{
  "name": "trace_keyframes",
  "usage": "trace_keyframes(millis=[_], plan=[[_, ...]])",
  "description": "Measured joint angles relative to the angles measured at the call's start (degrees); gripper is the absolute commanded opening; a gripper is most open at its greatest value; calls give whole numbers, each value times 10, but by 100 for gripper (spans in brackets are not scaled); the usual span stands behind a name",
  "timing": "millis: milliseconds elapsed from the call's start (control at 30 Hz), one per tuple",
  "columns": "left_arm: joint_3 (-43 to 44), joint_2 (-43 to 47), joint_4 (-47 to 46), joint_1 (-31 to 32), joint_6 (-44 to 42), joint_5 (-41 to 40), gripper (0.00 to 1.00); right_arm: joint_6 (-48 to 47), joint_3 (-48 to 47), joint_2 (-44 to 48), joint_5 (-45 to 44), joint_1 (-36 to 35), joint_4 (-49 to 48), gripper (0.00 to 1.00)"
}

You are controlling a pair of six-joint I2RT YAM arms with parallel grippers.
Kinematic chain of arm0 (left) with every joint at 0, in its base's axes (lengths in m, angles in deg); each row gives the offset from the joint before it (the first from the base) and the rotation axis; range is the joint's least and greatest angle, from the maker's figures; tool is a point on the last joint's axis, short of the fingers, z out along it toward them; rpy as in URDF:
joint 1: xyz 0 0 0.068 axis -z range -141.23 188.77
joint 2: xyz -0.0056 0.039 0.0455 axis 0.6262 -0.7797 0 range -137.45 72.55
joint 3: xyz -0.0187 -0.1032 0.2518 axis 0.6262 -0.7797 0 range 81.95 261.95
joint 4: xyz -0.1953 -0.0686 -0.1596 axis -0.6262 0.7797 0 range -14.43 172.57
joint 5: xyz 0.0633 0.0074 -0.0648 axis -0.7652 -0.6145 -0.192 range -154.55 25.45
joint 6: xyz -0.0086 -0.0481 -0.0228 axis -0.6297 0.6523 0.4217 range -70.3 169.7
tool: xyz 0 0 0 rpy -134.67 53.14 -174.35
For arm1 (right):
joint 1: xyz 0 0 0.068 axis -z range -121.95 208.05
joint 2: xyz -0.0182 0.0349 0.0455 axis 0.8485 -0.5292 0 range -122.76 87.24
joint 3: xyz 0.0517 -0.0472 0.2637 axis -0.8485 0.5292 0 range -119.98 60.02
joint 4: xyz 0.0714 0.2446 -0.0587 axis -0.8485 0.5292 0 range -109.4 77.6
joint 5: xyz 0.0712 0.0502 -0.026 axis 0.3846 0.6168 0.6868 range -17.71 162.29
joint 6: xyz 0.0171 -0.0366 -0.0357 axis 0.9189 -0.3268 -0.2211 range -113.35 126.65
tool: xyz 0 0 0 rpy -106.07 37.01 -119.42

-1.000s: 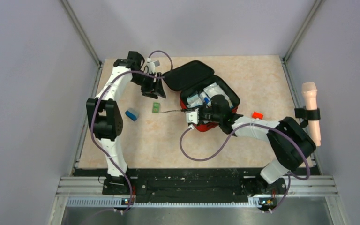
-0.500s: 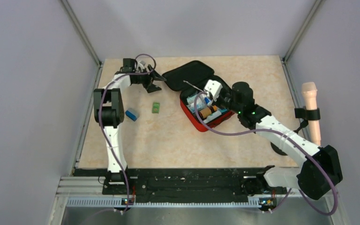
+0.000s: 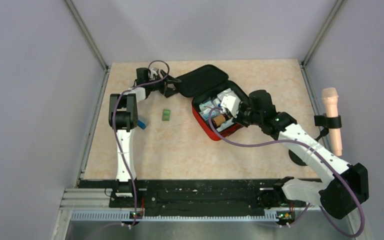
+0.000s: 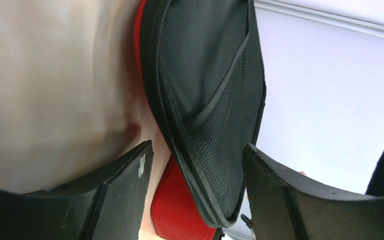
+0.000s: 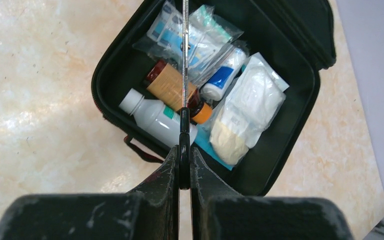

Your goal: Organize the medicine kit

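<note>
— As a second passed, what changed?
— My right pincer, clamped on a thin metal tool, perhaps tweezers, swung above the square red soft medicine kit, far-centre on the table; my left pincer gapes astride its lid. Inside: two bottles.

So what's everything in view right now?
medicine kit: one, red with black lining, far centre of table, lid open
brown bottle: one, orange cap, lying in kit
white bottle: one, in kit beside the brown one
tube: one, white and blue, in kit
gauze packet: one, white, in kit
clear sachets: several, count unclear, in kit
green packet: one, on table left of kit
blue box: one, on table by left arm
cylinder: one, cream, clipped at right wall
thin metal tool: one, silver, above kit
left fingers: black, open, either side of lid edge
right fingers: black, shut on thin metal tool
</note>
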Motion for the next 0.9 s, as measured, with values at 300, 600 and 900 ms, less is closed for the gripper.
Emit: trace_keyframes(millis=[300,600,900], plan=[[59,-51,-75,-9,49,-10,69,-15,-11,-1,-14,0,62,0],[107,-84,-113,-12,64,-28,60,-16,-11,-5,-21,0,66,0],[101,-62,-172,-13,85,-20,55,-15,-10,-9,-21,0,41,0]])
